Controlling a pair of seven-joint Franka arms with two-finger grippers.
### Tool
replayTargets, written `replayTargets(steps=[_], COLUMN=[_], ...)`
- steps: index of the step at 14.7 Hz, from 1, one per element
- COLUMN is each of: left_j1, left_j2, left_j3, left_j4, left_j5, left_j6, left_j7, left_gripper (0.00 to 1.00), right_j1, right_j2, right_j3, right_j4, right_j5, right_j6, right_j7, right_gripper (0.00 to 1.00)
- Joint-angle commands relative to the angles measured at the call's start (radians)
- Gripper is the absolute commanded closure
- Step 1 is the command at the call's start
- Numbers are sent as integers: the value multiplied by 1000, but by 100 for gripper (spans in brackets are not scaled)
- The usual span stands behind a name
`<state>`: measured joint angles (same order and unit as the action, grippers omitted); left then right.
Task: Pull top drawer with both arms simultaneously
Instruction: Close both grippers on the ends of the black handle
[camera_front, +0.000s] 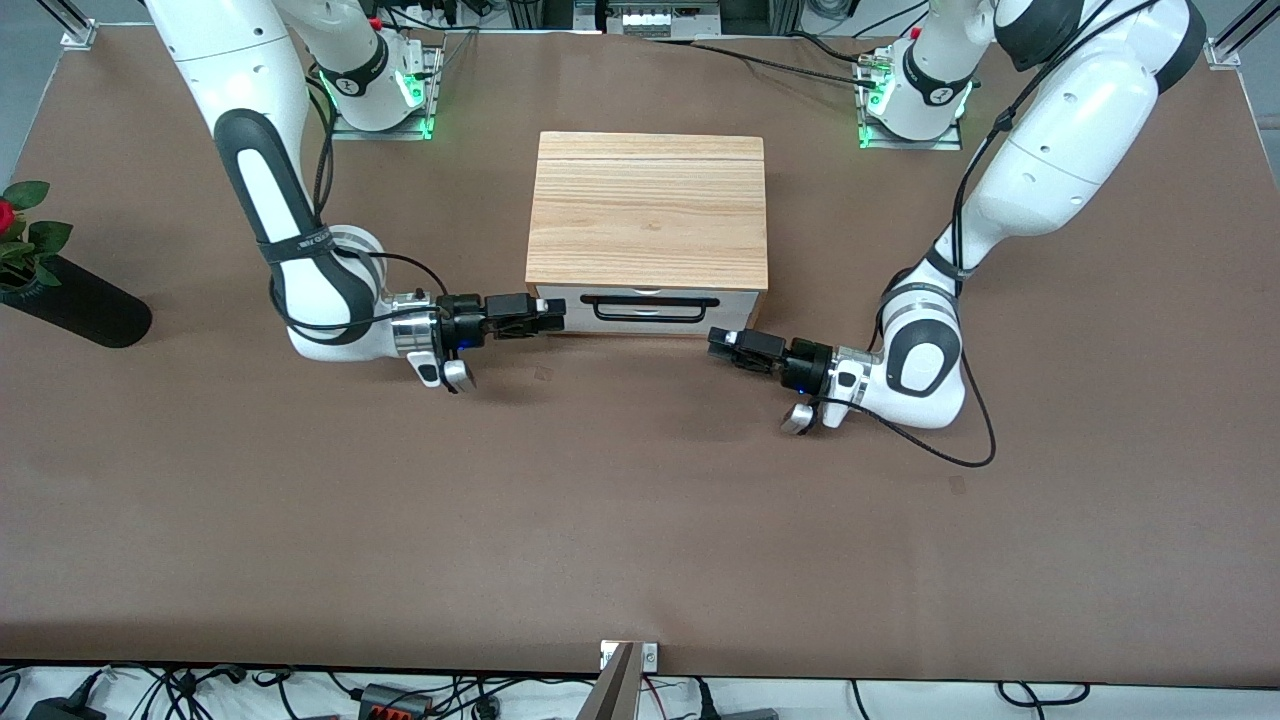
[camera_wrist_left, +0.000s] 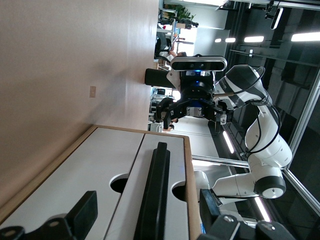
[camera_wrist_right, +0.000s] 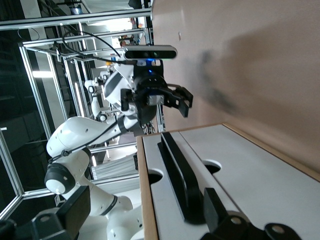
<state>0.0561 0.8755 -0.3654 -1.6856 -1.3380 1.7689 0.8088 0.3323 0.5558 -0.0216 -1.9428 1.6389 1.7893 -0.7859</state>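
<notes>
Surface: brown table (camera_front: 640, 520), both arm bases bolted along the edge farthest from the front camera.
Cabinet: light wooden box (camera_front: 648, 210) at mid-table, between the two arms, its front facing the front camera.
Top drawer: white-fronted top drawer (camera_front: 650, 303) under the wooden lid, looks closed, front flush with the cabinet face.
Handle: long thin black bar (camera_front: 655, 302); long axis level, running from one arm's end of the table toward the other.
Right gripper: right gripper (camera_front: 545, 316) held low, lying level, at the cabinet's front corner toward the right arm's end; fingers spread apart, gripping nothing.
Left gripper: left gripper (camera_front: 722, 343) held low, lying level, just in front of the drawer front near the handle's end toward the left arm; fingers apart, nothing between them.
Edge item: black vase with a red flower (camera_front: 60, 295) at the right arm's end.
</notes>
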Motion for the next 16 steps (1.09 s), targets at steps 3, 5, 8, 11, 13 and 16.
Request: replayTargets(steps=[3, 5, 8, 11, 13, 16], left_j1=[28, 36, 39, 40, 40, 40], left_j2=[-24, -27, -33, -33, -33, -33], left_j3=[-52, -59, -73, -75, -75, -81], left_j4=[-61, -71, -89, -105, -115, -117], left_j5=[-41, -43, -43, -47, -58, -75], left_j6=[-14, -14, -14, -16, -16, -16], left_j7=[32, 32, 33, 76, 85, 98], left_gripper=[20, 26, 40, 50, 57, 67], right_j1=[88, 96, 122, 128, 129, 129], right_j2=[-14, -13, 6, 19, 19, 19], right_j3=[-3, -4, -3, -3, -3, -3], right_j4=[-39, -41, -39, -38, -39, -36], right_j5=[117, 122, 119, 119, 119, 119], right_j6=[110, 122, 108, 108, 108, 108], right_j7=[-107, -111, -141, -177, -179, -179], right_gripper=[0, 0, 13, 23, 32, 53])
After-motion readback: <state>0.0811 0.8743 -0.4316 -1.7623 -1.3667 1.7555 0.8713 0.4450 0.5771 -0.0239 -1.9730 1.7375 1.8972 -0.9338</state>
